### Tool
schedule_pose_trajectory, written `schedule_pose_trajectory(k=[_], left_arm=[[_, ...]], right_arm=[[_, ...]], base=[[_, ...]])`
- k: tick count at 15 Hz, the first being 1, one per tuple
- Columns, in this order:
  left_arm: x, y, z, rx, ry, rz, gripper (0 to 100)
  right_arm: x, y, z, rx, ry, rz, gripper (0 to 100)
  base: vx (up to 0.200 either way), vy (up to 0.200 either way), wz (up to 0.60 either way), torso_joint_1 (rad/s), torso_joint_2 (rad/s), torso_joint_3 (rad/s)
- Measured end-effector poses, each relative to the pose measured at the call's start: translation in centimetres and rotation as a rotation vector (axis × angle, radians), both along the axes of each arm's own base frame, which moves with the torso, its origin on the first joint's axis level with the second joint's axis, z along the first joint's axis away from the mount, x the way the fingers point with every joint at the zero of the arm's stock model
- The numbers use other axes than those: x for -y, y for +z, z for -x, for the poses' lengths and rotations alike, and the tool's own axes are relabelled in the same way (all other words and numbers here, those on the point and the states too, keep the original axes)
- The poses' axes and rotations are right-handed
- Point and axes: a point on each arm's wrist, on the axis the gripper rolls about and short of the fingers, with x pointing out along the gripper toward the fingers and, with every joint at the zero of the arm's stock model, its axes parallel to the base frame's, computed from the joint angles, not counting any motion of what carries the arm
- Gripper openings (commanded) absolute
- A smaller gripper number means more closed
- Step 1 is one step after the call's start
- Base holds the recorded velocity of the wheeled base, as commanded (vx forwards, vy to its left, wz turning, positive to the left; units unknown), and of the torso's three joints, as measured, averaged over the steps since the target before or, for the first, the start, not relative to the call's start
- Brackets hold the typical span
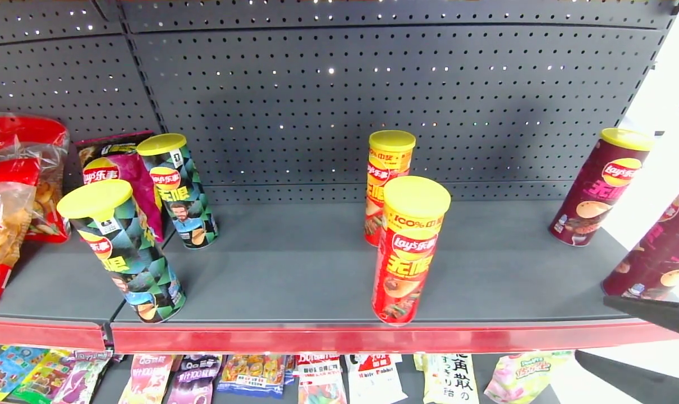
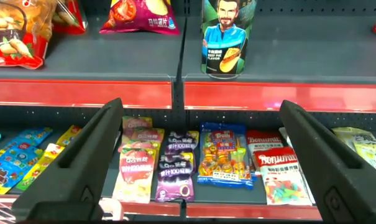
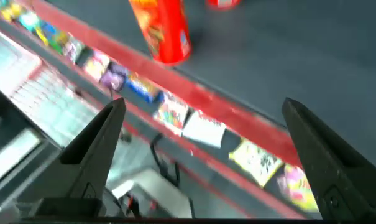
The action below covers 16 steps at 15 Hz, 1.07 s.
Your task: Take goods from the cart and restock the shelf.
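Retail shop aisle. Grey gondola shelf (image 1: 289, 269) with perforated back panel (image 1: 373, 84) and red front rail (image 1: 317, 339). Chip canisters (image 1: 409, 252) stand label-out, with bagged snacks (image 1: 8, 191) at the left end and candy packets (image 2: 224, 155) on the tier below.

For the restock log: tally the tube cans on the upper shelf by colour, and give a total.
Green patterned cans: 2
Red cans: 2
Maroon cans: 2
Total: 6
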Motion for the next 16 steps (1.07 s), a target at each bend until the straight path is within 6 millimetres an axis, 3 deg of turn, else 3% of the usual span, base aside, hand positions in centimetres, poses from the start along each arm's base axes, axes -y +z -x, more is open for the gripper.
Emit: schedule_pose_trajectory(k=[9,16], left_arm=[[0.0,0.0,0.0,0.001,0.0,0.0,100],[0.0,0.0,0.0,0.001,0.0,0.0,100]], right_arm=[[-6.3,-2.7,-7.7,-0.102,-0.201,0.165,100],[-8.2,-4.5,-11.1,-0.124,-0.246,0.215,100]], base=[[0.0,0.0,0.0,0.0,0.0,0.0],[0.0,0.0,0.0,0.0,0.0,0.0]])
